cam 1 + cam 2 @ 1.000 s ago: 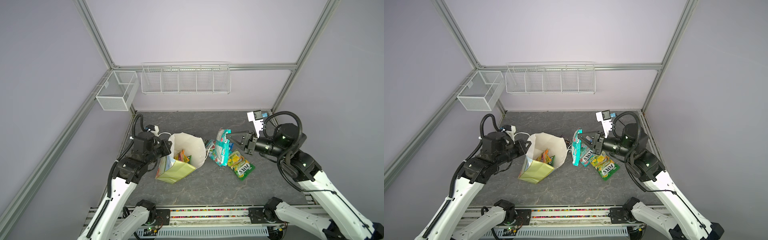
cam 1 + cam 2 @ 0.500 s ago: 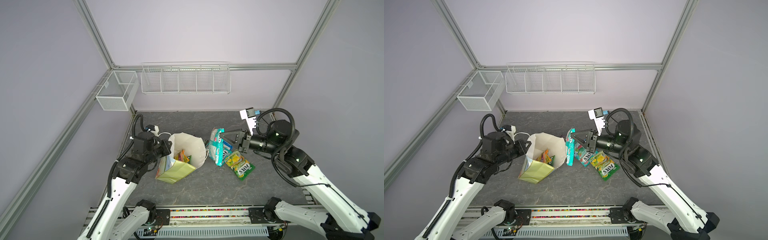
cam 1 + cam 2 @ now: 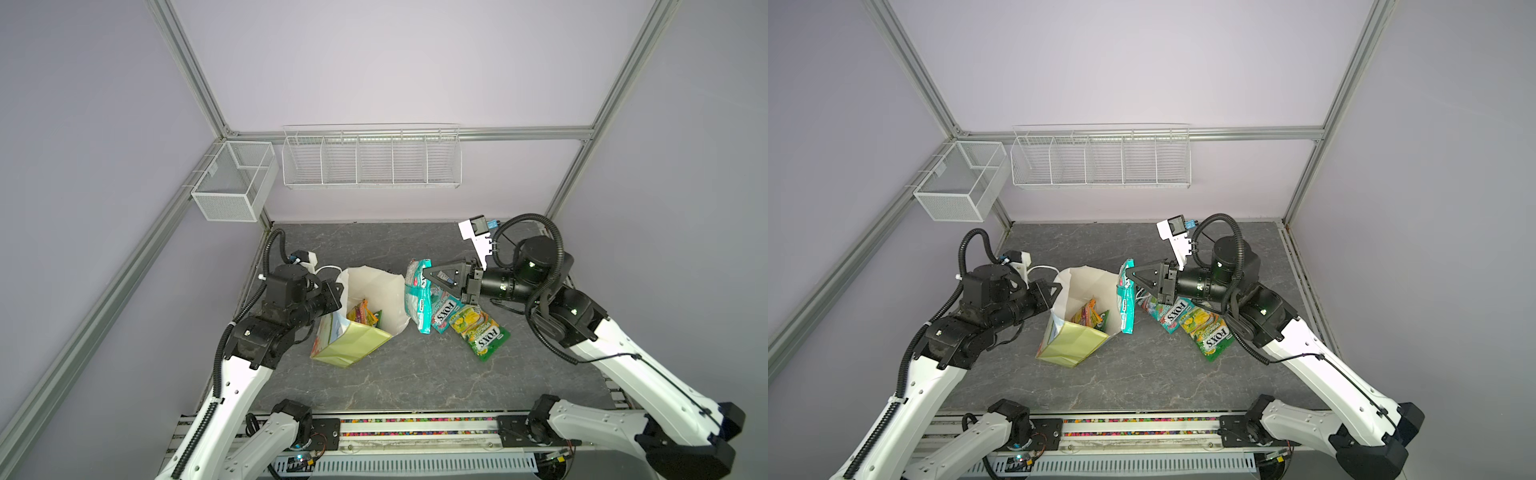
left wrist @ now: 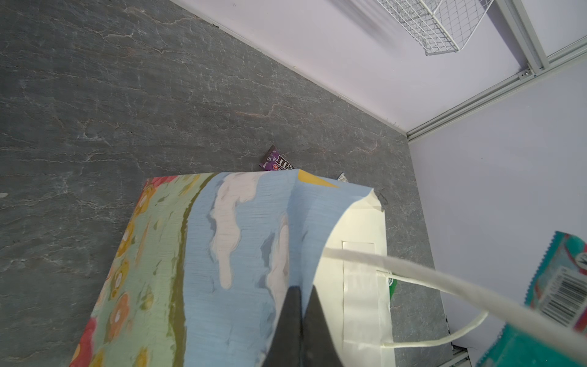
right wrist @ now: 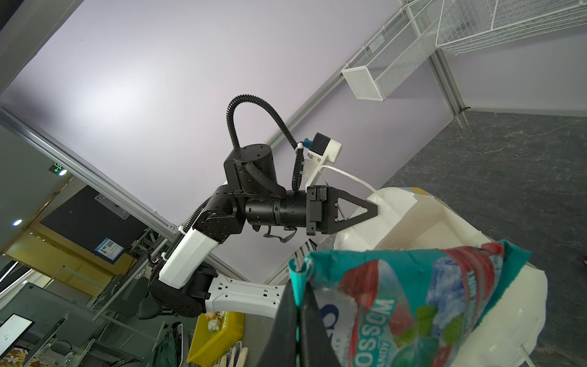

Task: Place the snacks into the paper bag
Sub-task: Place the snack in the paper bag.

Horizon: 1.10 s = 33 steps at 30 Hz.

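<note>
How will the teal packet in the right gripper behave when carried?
Probably floppy: the teal packet hangs creased from the right gripper, pinched at one edge. Its glossy film looks slippery, so it might slide from that narrow pinch.

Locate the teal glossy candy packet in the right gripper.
In a top view, the teal glossy candy packet hangs from the shut right gripper, just beside the tall paper bag, on its right-arm side.
</note>
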Each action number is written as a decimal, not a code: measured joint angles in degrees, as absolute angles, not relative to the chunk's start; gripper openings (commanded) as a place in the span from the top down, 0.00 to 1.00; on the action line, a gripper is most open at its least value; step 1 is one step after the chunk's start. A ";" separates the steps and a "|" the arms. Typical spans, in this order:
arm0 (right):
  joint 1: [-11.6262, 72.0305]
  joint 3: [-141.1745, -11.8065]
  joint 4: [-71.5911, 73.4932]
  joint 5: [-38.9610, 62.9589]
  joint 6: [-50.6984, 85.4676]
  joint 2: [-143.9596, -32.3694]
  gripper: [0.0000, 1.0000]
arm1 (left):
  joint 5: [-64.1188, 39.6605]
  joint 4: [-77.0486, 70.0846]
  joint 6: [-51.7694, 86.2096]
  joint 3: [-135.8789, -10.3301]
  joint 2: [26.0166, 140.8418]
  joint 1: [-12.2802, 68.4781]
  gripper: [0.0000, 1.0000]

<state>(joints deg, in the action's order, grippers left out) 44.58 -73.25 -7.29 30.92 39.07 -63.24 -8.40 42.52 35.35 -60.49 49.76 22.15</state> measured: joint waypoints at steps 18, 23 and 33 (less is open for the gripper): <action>48.27 -74.15 -3.38 30.89 40.75 -70.04 0.93 | -9.06 42.76 35.35 -60.49 49.01 22.15 1.00; 49.25 -74.48 -2.15 30.85 41.50 -71.50 0.93 | -9.08 42.78 35.35 -60.49 48.90 22.15 1.00; 51.09 -75.26 0.84 30.48 43.16 -74.89 0.93 | -9.08 43.07 35.35 -60.47 48.56 22.15 1.00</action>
